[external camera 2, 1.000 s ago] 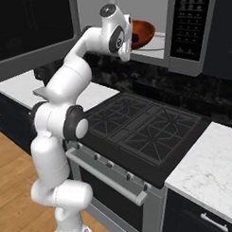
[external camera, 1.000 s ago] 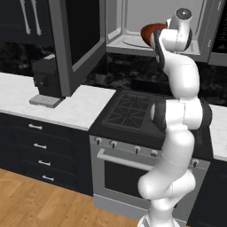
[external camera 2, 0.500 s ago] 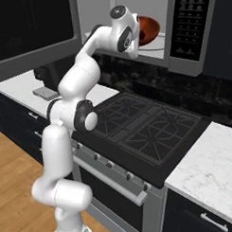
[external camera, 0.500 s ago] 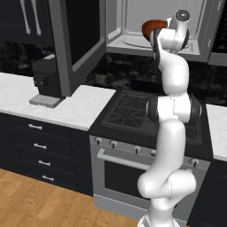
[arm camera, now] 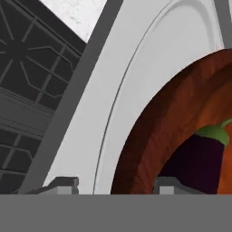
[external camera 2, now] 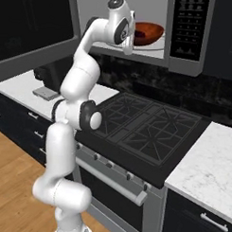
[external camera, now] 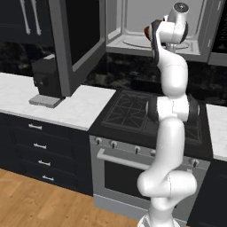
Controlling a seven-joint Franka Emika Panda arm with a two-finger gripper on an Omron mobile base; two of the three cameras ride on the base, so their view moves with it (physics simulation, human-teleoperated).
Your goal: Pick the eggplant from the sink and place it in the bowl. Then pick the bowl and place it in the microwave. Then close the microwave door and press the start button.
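- Now we see the bowl sitting inside the microwave, on the round plate, with the eggplant lying in it, green stem up toward the rim.
- Our gripper is at the bowl's near rim; its two tips stand one on each side of the wall, one outside over the plate, one inside by the eggplant. They look parted, but we cannot tell from these views whether they are clear of the wood or touching it.
- If we pull back while a tip is catching the rim, we judge the bowl could be dragged toward the front edge of the microwave, or tipped so the eggplant rolls out.
- The inner tip is close to the eggplant; a careless lift or sideways move might nudge it.
- The bowl appears to sit toward the front of the cavity in the right base view. If it is too near the opening, the door may strike it on closing.
- The door hangs wide open on its left hinge, well apart from the hand. Reaching it means swinging the arm out and around; the wrist could clip the microwave's frame on the way out.
- Beneath is the stove; anything knocked out would fall onto its grates.
- Pushing the door too gently may leave it ajar, and then the start button on the panel probably does nothing useful.
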